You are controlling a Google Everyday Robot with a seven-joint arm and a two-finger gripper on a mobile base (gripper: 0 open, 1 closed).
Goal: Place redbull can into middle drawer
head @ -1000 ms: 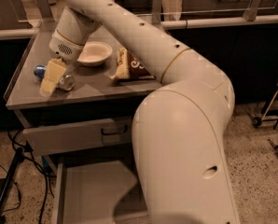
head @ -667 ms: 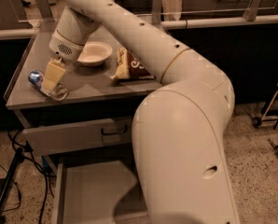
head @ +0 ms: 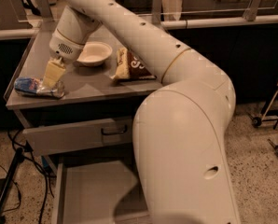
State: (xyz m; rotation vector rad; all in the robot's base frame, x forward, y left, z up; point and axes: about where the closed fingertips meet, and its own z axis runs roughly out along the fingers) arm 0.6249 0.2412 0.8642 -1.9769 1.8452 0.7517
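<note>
The redbull can [head: 32, 86] lies on its side at the left of the frame, on the grey table [head: 98, 85] close to its left front corner, one end pointing toward the left edge. The gripper [head: 53, 78] comes down on the can's right end and touches or nearly touches it, but whether it is spread, closed or clamped on the can I cannot tell. Behind it, toward the upper right, sit a white bowl [head: 94, 53] and a chip bag [head: 131, 67], both apart from the can. Below the table a grey drawer front [head: 73, 136] with a dark loop handle stands a little out, and under that the middle drawer [head: 90, 190] is pulled open at the lower left, its flat floor bare where the big white arm [head: 185, 125] does not cover it. As for handling, a slim can like this is probably light and stiff along its length, yet its thin smooth wall is slippery and dents under a hard squeeze. Lying down it will also roll, and here the table edge is near, so a nudge could send it off. The safer hold, I judge, is across the round body near its middle, with the jaws on opposite sides — not at the shiny end, where it could pivot or slip free on the way down to the drawer.
</note>
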